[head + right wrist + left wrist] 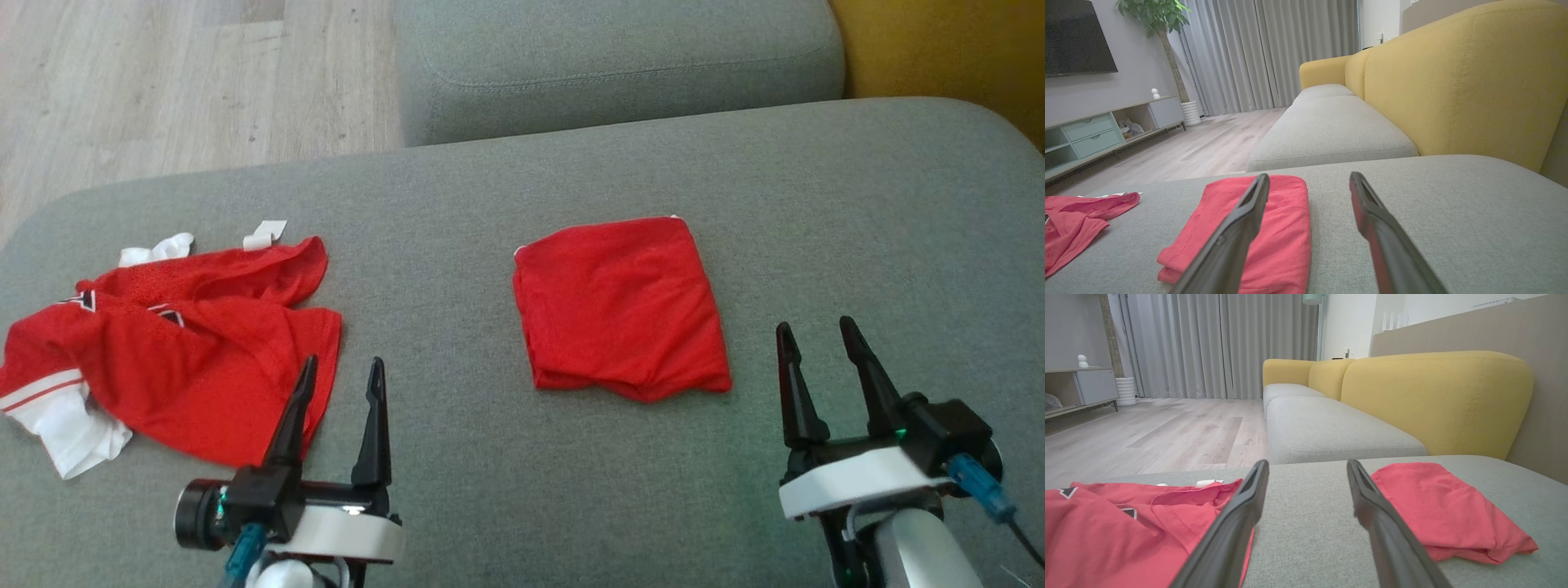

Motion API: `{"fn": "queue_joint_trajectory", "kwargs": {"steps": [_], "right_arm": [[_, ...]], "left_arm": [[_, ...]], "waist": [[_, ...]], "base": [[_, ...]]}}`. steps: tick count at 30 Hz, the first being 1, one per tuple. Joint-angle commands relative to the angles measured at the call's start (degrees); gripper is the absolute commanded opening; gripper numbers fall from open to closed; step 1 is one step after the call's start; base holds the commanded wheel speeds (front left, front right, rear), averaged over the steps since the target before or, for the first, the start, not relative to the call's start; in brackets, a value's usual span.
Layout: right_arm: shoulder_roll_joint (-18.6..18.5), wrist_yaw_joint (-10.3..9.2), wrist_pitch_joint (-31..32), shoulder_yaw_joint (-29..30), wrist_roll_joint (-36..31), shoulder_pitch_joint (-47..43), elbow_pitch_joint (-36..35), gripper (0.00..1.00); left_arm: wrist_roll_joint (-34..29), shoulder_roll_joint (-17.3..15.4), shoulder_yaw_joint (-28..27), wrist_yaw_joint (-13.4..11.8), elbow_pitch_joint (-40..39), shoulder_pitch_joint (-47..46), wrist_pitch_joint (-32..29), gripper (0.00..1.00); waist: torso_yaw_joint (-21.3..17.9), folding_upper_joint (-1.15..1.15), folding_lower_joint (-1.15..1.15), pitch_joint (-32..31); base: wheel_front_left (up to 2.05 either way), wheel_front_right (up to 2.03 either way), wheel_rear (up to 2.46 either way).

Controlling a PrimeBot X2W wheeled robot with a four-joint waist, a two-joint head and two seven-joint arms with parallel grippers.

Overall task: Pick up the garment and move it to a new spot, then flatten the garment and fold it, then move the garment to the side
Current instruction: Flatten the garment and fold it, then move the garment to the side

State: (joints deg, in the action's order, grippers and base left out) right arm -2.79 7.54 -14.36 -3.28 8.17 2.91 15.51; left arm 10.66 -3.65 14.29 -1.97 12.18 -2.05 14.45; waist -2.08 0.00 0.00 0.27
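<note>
Jaws on both arms stand spread wide with nothing between them. The right jaws point their dark fingers toward the far side, over the grey sofa seat. The folded red garment lies flat on that seat just left of them and a little farther off, clear of the fingertips. In the right wrist view the garment's middle runs behind the left finger, and the gap between the fingers shows its right part and bare cushion. The left jaws sit at the near side of the seat, and the folded red garment lies to their right and farther away, well apart. Their left finger crosses the hem of a crumpled red-and-white jersey sprawled at the left end; contact cannot be told. Beyond the seat lie a second grey cushion, a yellow backrest and a pale wooden floor.
</note>
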Motion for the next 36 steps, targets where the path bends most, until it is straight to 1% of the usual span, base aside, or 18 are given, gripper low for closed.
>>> {"fn": "queue_joint_trajectory", "kwargs": {"steps": [1, 6, 9, 11, 12, 17, 21, 23, 27, 31, 34, 35, 36], "right_arm": [[-0.1, -0.05, -0.6, -1.2, 0.4, 1.6, -2.4, 1.0], [-0.1, -0.05, -0.6, -0.9, -0.6, 2.2, -2.4, 1.0], [-0.1, -0.05, -0.6, -0.5, -2.0, 3.8, -0.9, 1.0], [-0.1, -0.05, 1.3, -1.6, -2.4, 5.5, 1.2, 1.0], [-0.1, -0.05, 2.1, -1.6, -1.6, 6.6, 2.2, 1.0], [-0.1, -0.05, 5.1, 0.0, -2.6, 13.0, 8.4, 1.0], [-0.1, -0.05, 7.9, 3.0, -4.0, 18.0, 15.3, 1.0], [-0.1, -0.05, 9.1, 4.0, -3.5, 20.4, 18.8, 1.0], [-0.1, -0.05, 11.0, 3.3, -1.1, 24.0, 25.1, 1.0], [-0.1, -0.05, 11.5, 2.4, -2.4, 25.9, 29.2, 1.0], [-0.1, -0.05, 12.3, 0.7, -1.5, 27.2, 33.3, 1.0], [-0.1, -0.05, 12.1, -0.1, -1.7, 27.6, 34.3, 0.07], [-0.1, -0.05, 11.8, -0.8, -2.1, 27.9, 35.1, 0.0]], "left_arm": [[-0.7, 0.1, -2.7, 0.1, -2.1, -1.7, 0.5, 1.0], [-1.4, 0.4, -3.2, 0.5, -2.4, -2.0, 0.5, 1.0], [-2.0, 0.5, -2.9, 0.8, -2.4, -2.6, 0.5, 1.0], [-2.3, 0.5, -2.5, 1.0, -2.3, -3.3, 0.5, 1.0], [-2.5, 0.6, -2.4, 1.0, -2.2, -3.8, 0.5, 1.0], [-3.2, 0.7, -1.4, 1.3, -2.0, -6.2, 0.5, 1.0], [-3.3, 0.7, -0.2, 1.3, -1.7, -7.8, 0.5, 1.0], [-3.3, 0.7, 0.4, 1.2, -1.6, -8.6, 0.5, 1.0], [-2.7, 0.8, 1.8, 1.0, -1.5, -9.9, 0.5, 1.0], [-2.3, 0.8, 2.7, 0.6, -1.4, -10.7, 0.5, 1.0], [-2.1, 0.8, 3.3, 0.2, -1.2, -11.0, 0.5, 1.0], [-2.0, 0.8, 3.5, 0.0, -1.2, -11.0, 0.5, 1.0], [-2.0, 0.8, 3.5, -0.1, -1.1, -11.0, 0.5, 1.0]], "waist": [[0.1, 0.0, 0.0, 0.0], [0.5, 0.0, 0.0, 0.6], [1.1, 0.0, 0.0, 1.9], [1.7, 0.0, 0.0, 3.3], [2.1, 0.0, 0.0, 4.0], [4.2, 0.0, 0.0, 7.5], [5.9, 0.0, 0.0, 9.7], [6.7, 0.0, 0.0, 10.5], [8.1, 0.0, 0.0, 11.7], [8.8, 0.0, 0.0, 12.2], [9.2, 0.0, 0.0, 12.3], [9.3, 0.0, 0.0, 12.3], [9.3, 0.0, 0.0, 12.2]], "base": [[0.0, 0.0, 0.0], [0.0, 0.0, 0.0], [0.0, 0.0, 0.0], [0.0, 0.0, 0.0], [0.0, 0.0, 0.0], [0.0, 0.0, 0.0], [0.0, 0.0, 0.0], [0.0, 0.0, 0.0], [0.0, 0.0, 0.0], [0.0, 0.0, 0.0], [0.0, 0.0, 0.0], [0.0, 0.0, 0.0], [0.0, 0.0, 0.0]]}}
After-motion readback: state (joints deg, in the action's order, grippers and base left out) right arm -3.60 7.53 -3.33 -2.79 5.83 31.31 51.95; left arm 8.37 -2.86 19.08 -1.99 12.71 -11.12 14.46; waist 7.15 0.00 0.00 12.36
